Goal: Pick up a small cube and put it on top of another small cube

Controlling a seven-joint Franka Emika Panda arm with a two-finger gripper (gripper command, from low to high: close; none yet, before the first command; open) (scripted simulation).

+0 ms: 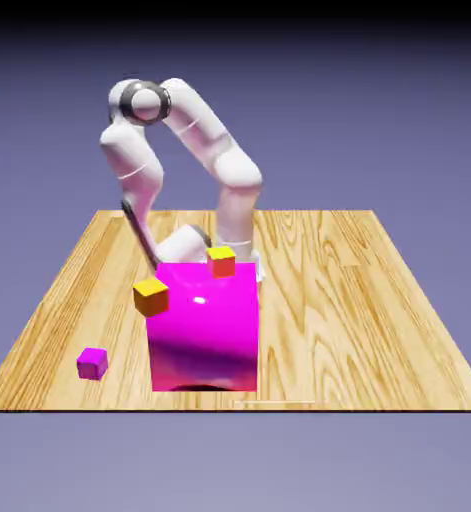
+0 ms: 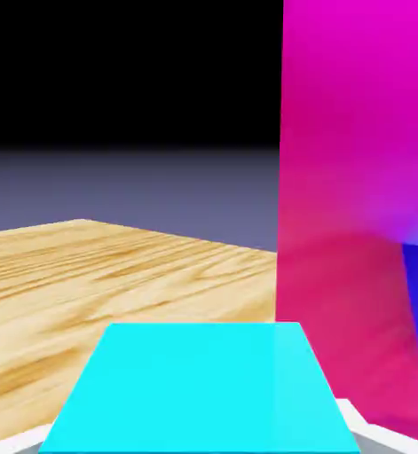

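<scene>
Wooden tabletop stays crowded, so with your claw clamped on the cyan cube, lift clear of the magenta cube first.

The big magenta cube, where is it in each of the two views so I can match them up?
Exterior view: the big magenta cube stands near the front edge of the wooden table, a little left of centre, hiding the gripper behind it.
Hand view: it fills the right side top to bottom, beside a cyan face of the small cube at the bottom edge.
Shared landmark: the wooden table, lower left in the hand view.
</scene>
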